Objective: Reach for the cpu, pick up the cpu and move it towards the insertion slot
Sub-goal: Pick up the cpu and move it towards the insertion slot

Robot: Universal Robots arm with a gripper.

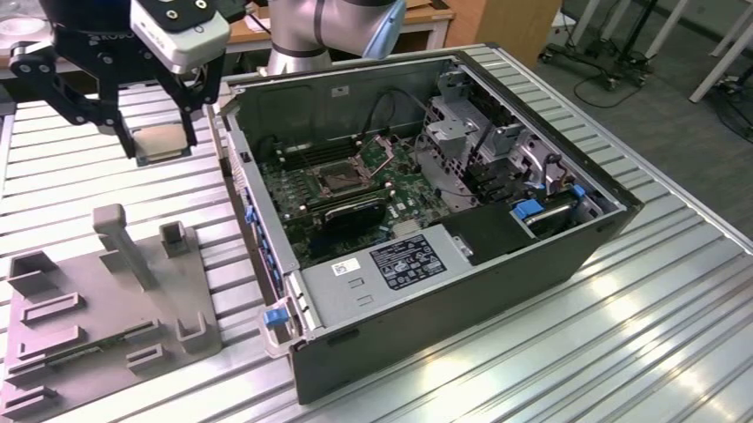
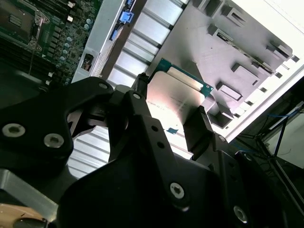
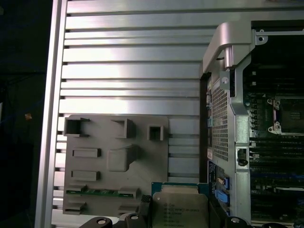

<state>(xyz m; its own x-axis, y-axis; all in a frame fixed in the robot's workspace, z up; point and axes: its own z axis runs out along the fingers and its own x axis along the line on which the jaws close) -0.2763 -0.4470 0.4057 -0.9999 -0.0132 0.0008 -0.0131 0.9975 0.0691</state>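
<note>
In the exterior view I have my black two-fingered gripper (image 1: 157, 132) up off the ribbed aluminium surface (image 1: 659, 352), jaws closed on the cpu (image 1: 159, 141), a thin pale silvery-beige square chip. The lift looks done; the silver-framed square insertion slot (image 1: 339, 179) inside the open dark computer case (image 1: 471, 291) is well apart. In both wrist views the chip sits between my jaws, above the grey plastic tray (image 3: 90, 166).

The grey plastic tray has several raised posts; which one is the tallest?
On the grey plastic tray, the tallest is the post near the edge facing the gripper; the short post beside it, towards the computer case, is clearly lower.
</note>
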